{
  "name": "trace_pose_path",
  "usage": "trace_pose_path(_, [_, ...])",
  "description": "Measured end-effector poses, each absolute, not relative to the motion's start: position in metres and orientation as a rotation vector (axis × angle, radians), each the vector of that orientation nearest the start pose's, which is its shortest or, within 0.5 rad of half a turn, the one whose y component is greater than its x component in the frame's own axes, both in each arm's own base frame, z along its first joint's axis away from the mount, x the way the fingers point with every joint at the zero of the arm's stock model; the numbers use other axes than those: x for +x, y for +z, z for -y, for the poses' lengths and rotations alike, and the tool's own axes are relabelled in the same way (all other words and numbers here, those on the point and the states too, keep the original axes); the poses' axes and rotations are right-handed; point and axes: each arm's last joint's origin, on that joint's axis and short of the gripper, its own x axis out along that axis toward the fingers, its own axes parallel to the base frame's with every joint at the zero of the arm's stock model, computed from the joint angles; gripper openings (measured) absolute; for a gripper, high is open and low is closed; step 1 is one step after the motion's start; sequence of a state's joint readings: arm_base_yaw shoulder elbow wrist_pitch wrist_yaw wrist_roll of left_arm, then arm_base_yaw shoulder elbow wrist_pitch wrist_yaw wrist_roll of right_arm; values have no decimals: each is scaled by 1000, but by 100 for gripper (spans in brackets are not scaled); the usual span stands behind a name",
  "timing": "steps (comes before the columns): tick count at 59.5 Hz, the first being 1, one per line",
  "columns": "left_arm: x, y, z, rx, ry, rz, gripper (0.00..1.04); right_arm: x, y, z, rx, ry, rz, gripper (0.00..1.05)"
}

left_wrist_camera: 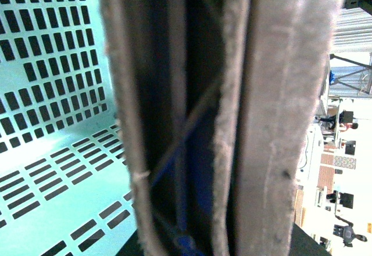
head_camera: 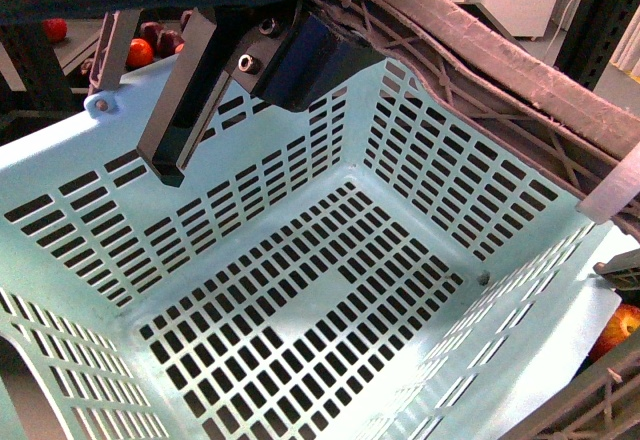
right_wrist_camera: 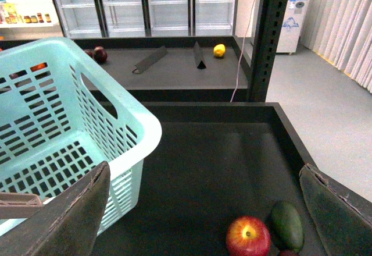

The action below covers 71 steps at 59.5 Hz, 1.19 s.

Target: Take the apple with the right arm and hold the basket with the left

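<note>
Apple (right_wrist_camera: pixel 248 236) lies on dark shelf (right_wrist_camera: pixel 215 163) near basket (right_wrist_camera: pixel 142 129), apparently glass-door coolers (right_wrist_camera: pixel 168 3) behind.

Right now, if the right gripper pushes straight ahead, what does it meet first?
Probably the dark shelf floor beyond the apple, which the open right gripper seems to overshoot. Depth unclear.

My end effector (right_wrist_camera: pixel 203 170) hangs with its fingers (right_wrist_camera: pixel 64 221) spread wide above a dark tabletop (right_wrist_camera: pixel 203 145). Near me lies the apple (right_wrist_camera: pixel 248 237), with a green fruit (right_wrist_camera: pixel 287 226) just beside it on the right. The aqua basket (right_wrist_camera: pixel 70 122) is to the left, apart from the apple. A far shelf (right_wrist_camera: pixel 174 64) holds a yellow fruit (right_wrist_camera: pixel 219 50) and dark red fruits (right_wrist_camera: pixel 100 53).
</note>
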<state>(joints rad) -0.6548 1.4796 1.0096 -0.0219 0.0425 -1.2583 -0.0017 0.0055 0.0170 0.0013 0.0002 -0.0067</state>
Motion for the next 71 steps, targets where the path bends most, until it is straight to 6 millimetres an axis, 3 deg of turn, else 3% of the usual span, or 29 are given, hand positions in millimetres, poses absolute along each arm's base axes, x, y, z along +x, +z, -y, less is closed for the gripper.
trace_pose_path(11, [258,263,200,-1029,-284,-826,17,97,169,0,-1,-5,5,96])
trace_pose_path(18, [258,264,201,-1026,-288,-825,17,102,162,5,77,-57,-403,96])
trace_pose_path(33, [258,264,201,-1026,-289,-825,17,136,148,34,82,-152,-494,96])
trace_pose_path(41, [258,264,201,-1026,-289,-825,17,164,136,51,40,-191,-549,96])
trace_pose_path(49, [258,264,201,-1025,-290,-825,17,196,116,65,-36,-205,-615,96])
trace_pose_path(56, [258,264,201,-1026,-293,-829,17,221,87,78,-70,-225,-726,96])
trace_pose_path(65, [258,264,201,-1025,-289,-825,17,235,51,83,-62,-207,-878,96])
trace_pose_path(71, [258,264,201,-1025,-289,-825,17,244,39,84,-63,-205,-924,96])
